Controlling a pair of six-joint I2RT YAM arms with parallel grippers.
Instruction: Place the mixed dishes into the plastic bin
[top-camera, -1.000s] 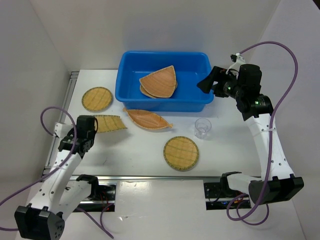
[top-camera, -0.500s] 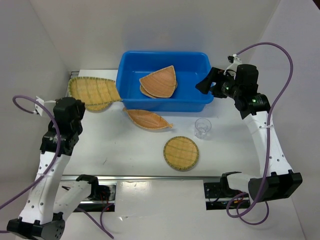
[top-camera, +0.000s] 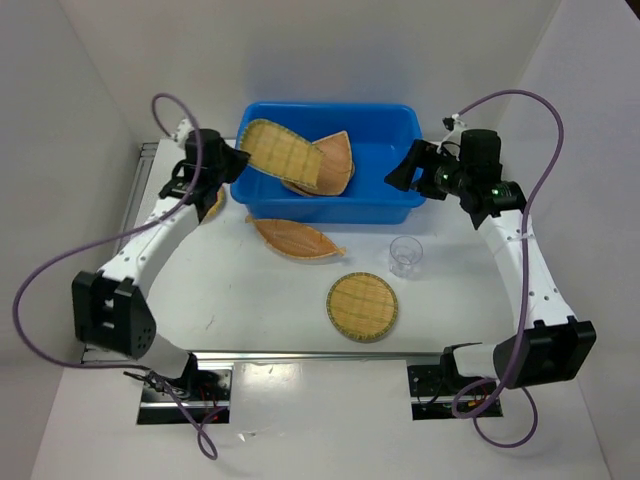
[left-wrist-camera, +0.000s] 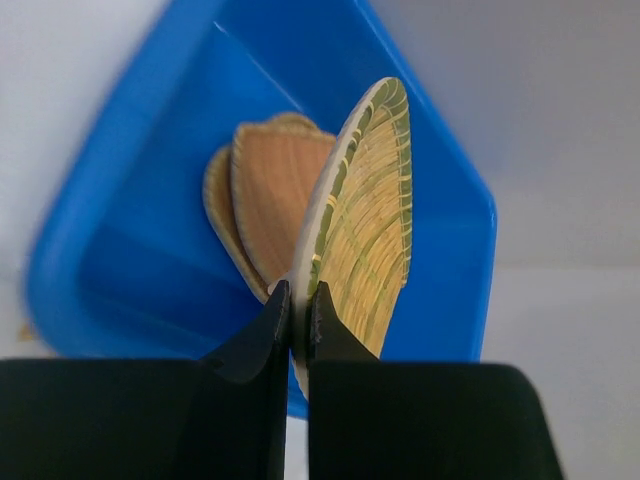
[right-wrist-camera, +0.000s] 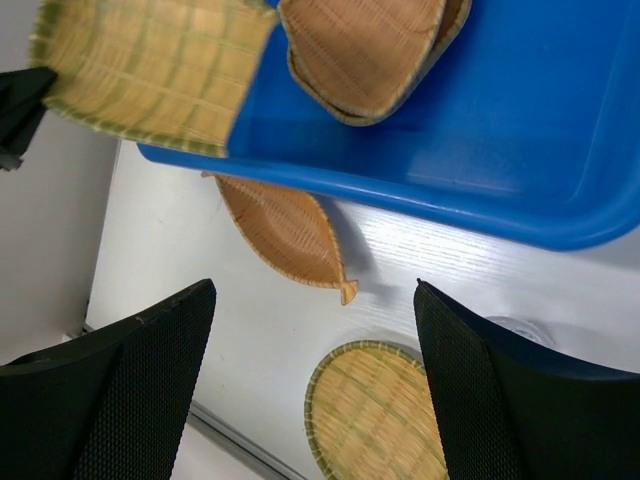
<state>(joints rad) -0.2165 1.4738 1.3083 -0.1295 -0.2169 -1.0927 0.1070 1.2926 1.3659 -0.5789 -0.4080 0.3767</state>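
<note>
The placing step is in hand: the rounded-square tray (top-camera: 275, 155) is held tilted over the 9 o'clock end of the plastic bin (top-camera: 330, 212) by the left gripper (top-camera: 236, 160), its jaws clamped on the tray's rim. Lowering past the bin wall and release onto the two trays (top-camera: 325, 165) inside are judged to be called for next. The right gripper (top-camera: 400, 176) hovers at the bin's 3 o'clock end, jaws apart and empty. The edge-on clamp is shown most clearly in the left wrist view. The leaf-shaped tray (top-camera: 295, 240), round tray (top-camera: 362, 306) and clear cup (top-camera: 405, 256) on the tabletop (top-camera: 250, 300), at 6 o'clock of the bin, are shown whole only in the top view.
</note>
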